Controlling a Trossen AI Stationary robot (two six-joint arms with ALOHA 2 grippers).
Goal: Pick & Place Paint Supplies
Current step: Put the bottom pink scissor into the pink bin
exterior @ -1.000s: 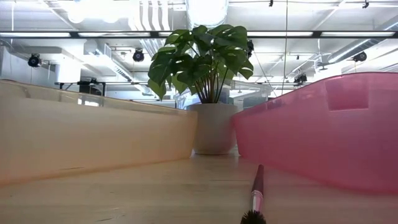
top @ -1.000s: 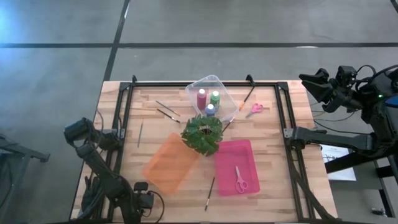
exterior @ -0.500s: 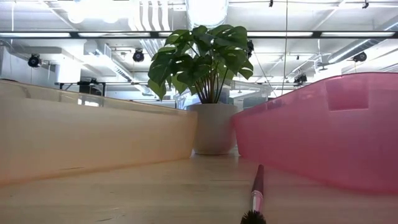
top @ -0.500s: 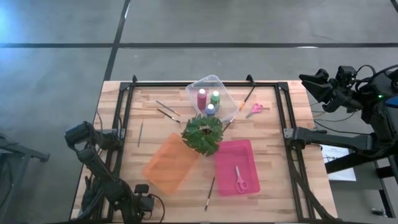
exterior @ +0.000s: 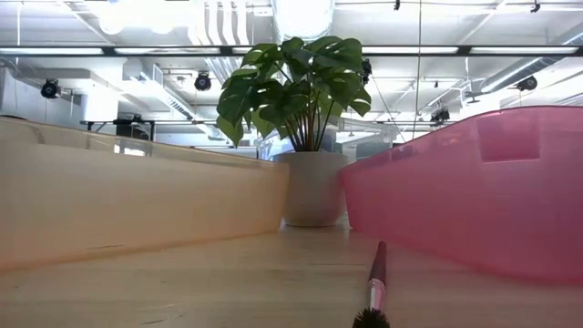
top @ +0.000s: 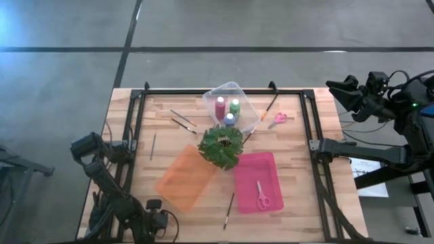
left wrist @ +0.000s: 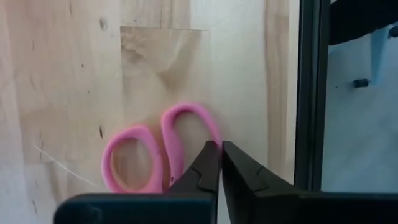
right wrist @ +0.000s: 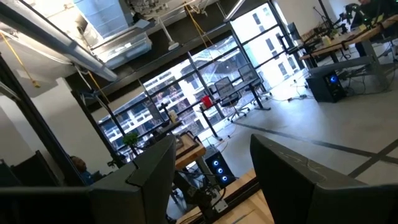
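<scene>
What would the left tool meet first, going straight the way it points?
Probably the pink-handled scissors, lying on the table just past the shut left tool, though depth is unclear.

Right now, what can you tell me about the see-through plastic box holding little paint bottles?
The clear plastic box is rectangular with rounded corners and has no lid. It sits turned at an angle on the wooden table, toward its far edge. Upright inside are a maroon-pink bottle, a green bottle and a blue-purple bottle. From above, the green leafy plant overlaps its near corner.
</scene>
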